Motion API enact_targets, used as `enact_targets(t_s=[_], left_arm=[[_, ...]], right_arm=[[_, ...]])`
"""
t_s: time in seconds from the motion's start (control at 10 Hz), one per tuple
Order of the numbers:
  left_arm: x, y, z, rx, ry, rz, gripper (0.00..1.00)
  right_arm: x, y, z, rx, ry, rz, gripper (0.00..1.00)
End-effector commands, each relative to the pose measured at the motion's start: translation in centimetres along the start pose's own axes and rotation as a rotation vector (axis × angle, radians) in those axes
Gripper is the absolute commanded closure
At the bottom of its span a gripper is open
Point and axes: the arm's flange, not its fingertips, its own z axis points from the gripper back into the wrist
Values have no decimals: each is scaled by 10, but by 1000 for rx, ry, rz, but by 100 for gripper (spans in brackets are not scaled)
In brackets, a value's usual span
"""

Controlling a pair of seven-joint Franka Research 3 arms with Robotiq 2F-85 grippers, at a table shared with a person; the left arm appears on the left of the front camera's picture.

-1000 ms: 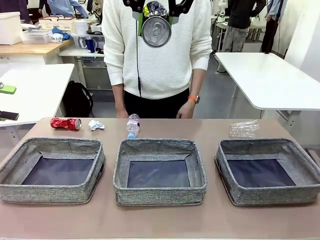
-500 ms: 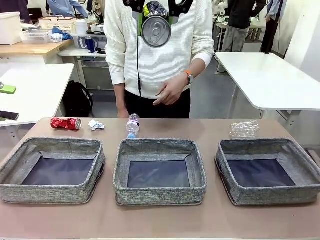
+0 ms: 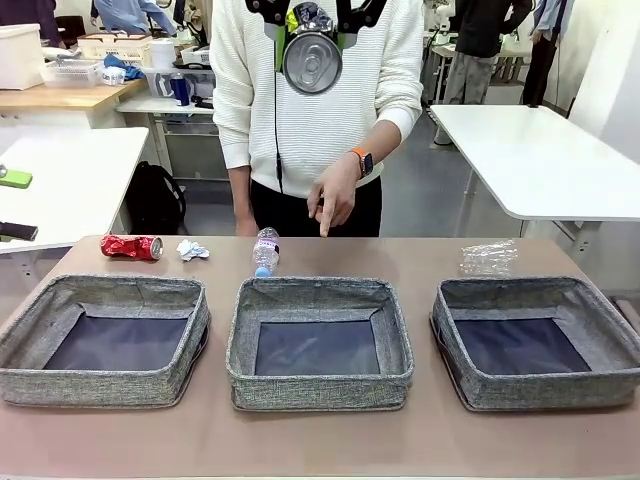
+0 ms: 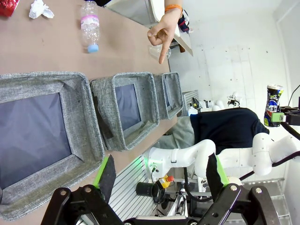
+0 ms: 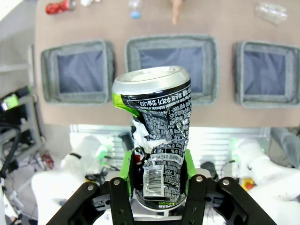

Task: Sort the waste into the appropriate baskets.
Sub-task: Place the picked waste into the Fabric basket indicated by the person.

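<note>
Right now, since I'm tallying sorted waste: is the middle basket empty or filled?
Empty: the middle basket has a bare dark bottom, nothing lying inside.

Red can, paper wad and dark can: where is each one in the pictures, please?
crushed red can (image 3: 131, 247), front view, middle of its side.
white paper wad (image 3: 192, 250), front view, its centre.
dark can (image 5: 164, 122), right wrist view, printed side wall.

Crushed dark can (image 5: 161, 122) held upright, high above three grey baskets (image 3: 320, 385).
</note>
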Motion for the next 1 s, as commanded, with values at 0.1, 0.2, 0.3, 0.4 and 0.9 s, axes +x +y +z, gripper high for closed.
enact_targets(t_s=[0.1, 0.2, 0.3, 0.4, 0.9], left_arm=[[0, 0, -2, -18, -7, -22, 0], [0, 0, -2, -18, -7, -22, 0], [0, 0, -2, -18, -7, -22, 0], [0, 0, -2, -18, -7, -22, 0], [0, 0, -2, -18, -7, -22, 0]], right_arm=[[-1, -1, -1, 6, -6, 4, 52], [-1, -1, -1, 6, -6, 4, 52], [0, 0, 0, 0, 0, 0, 52], [-5, -4, -17, -16, 19, 49, 52], [-34, -41, -188, 52, 96, 142, 52]])
